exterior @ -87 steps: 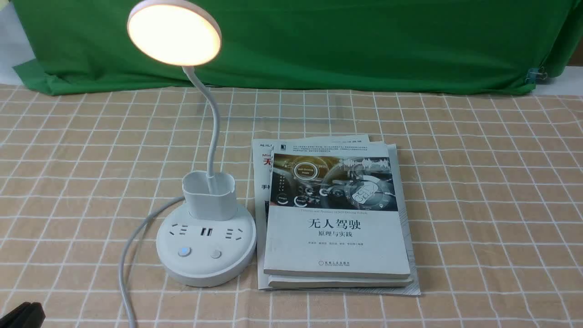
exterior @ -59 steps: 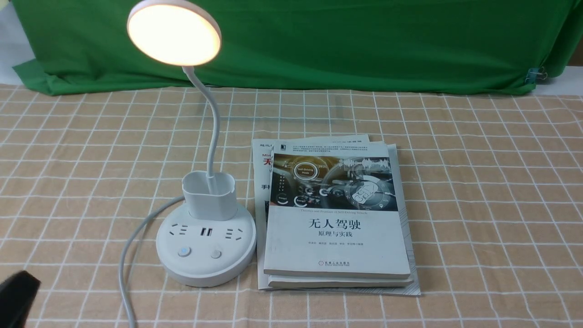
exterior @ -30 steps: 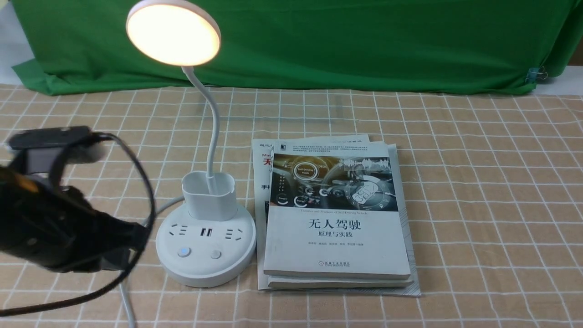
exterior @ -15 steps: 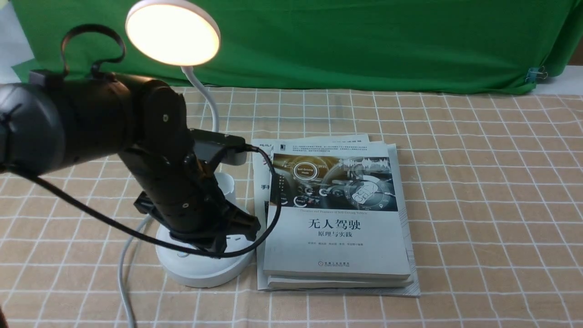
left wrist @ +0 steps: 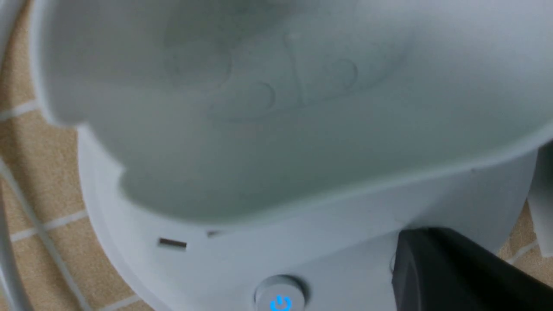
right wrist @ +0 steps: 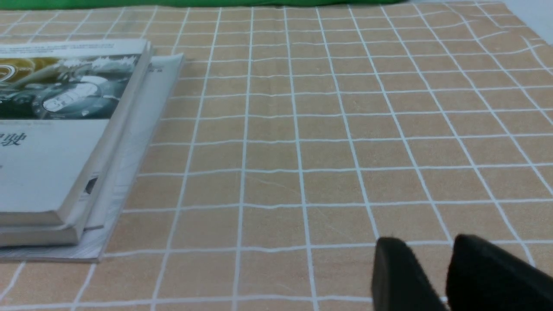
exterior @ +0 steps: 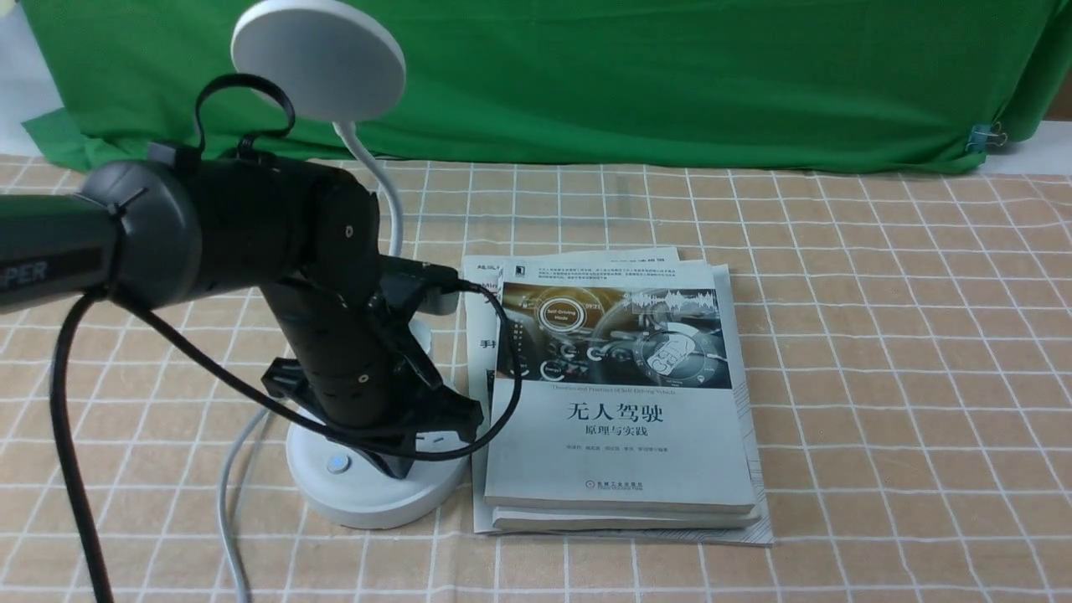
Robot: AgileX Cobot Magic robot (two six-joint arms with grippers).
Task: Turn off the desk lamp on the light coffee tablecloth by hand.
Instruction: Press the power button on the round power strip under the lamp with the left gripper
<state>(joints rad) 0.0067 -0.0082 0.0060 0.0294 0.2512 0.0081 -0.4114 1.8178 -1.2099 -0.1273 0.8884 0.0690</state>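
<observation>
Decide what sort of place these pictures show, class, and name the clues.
Probably a staged desk set up for robot recording rather than a real study: a green backdrop cloth hangs behind, a checked tablecloth covers the surface, and only a desk lamp and stacked books are laid out.

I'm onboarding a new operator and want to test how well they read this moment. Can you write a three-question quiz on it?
1. True or false: the desk lamp head is glowing.
2. Which sits on the lamp's round base? A) left end effector B) right end effector C) neither
3. Fill in: the button with the blue power symbol is ____ by the end effector.

Key: 1 false, the disc is dark. 2 A; the right one hangs over the light coffee tablecloth, beside the books. 3 uncovered.
</observation>
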